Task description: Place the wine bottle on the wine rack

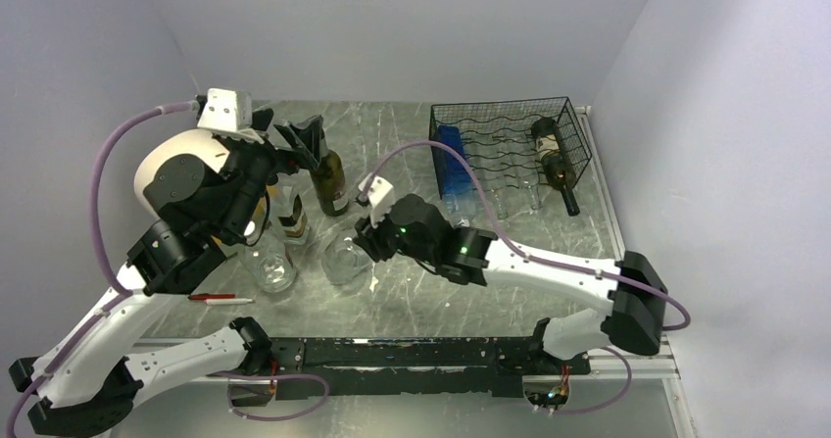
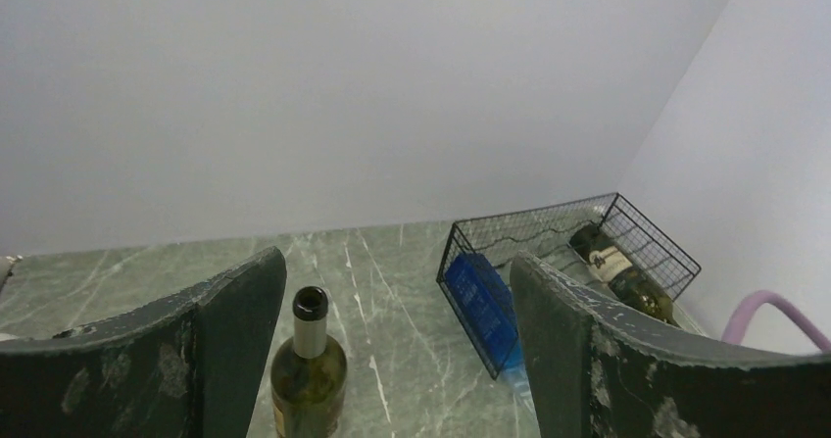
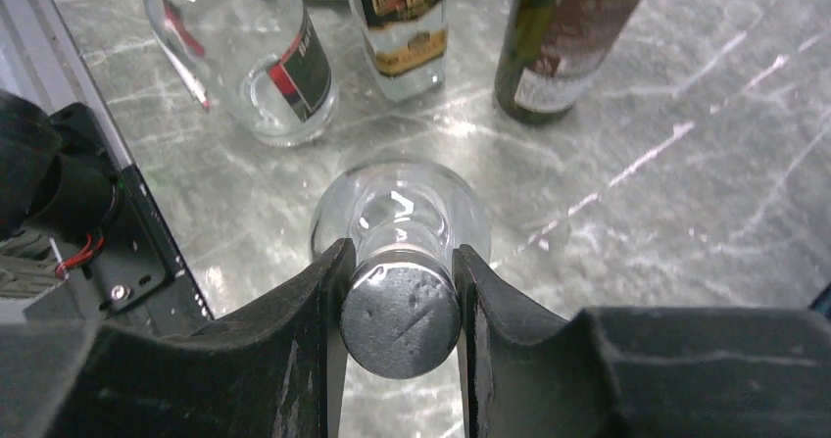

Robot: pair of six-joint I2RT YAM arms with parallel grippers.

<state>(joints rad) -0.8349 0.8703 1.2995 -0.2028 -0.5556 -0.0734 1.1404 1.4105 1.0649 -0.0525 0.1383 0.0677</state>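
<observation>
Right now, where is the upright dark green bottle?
In the overhead view, the green bottle stands left of centre, below the open left gripper, beside a clear labelled bottle.

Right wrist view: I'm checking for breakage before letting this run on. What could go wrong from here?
1. The right claw grips the clear bottle only by its smooth capped neck; once lifted, the glass could slip or swing.
2. Standing bottles crowd it, the green wine bottle among them; a swing might topple one.
</observation>
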